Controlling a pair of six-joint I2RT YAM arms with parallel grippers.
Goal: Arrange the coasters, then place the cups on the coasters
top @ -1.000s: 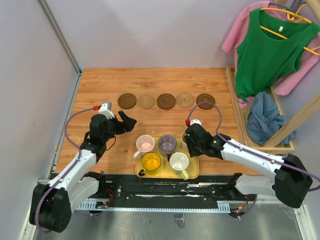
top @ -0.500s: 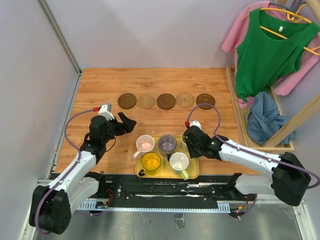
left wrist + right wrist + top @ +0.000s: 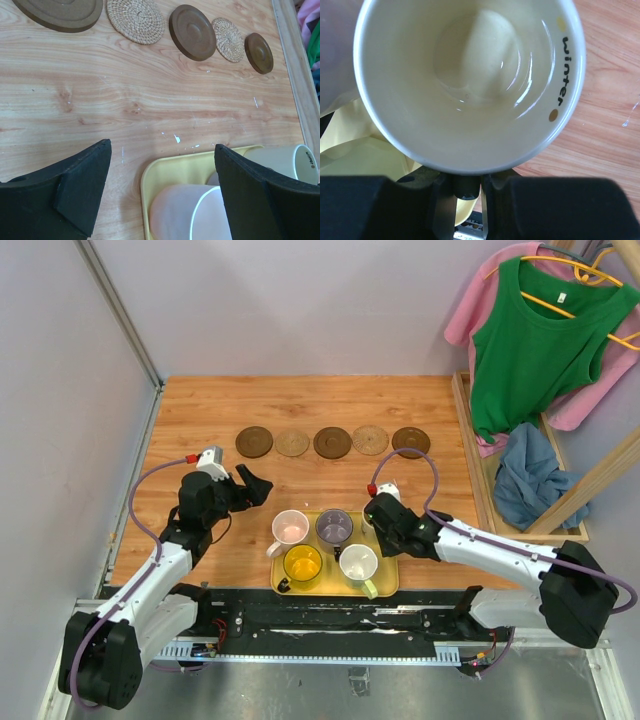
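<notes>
Wooden tabletop carries everything, and you have two zones on it: a far line and a near cluster. Closest to the arm bases sits the rectangular yellow plastic tray, which keeps the mugs bunched within reach of both arms.

Your left gripper hangs just off the tray's far left corner. Its black jaws are spread wide with nothing between them, and it is likely parked there to leave the other arm room. Your right gripper is low at the tray's far right corner, right up against the cream ceramic mug. Its jaws are drawn narrow at the mug's near wall, but the wrist view does not show whether they clamp it.

Beyond the tray and well apart from it, five flat round coasters run in a straight row, dark brown alternating with woven tan. None touches its neighbour, so arranging looks done and each disc can take one mug.

On the tray:
- the pale pink mug and purple-grey mug stand at the back
- the translucent yellow mug and pale green-white mug stand at the front

You probably start with the cream one because it stands nearest the rightmost dark brown coaster
</notes>
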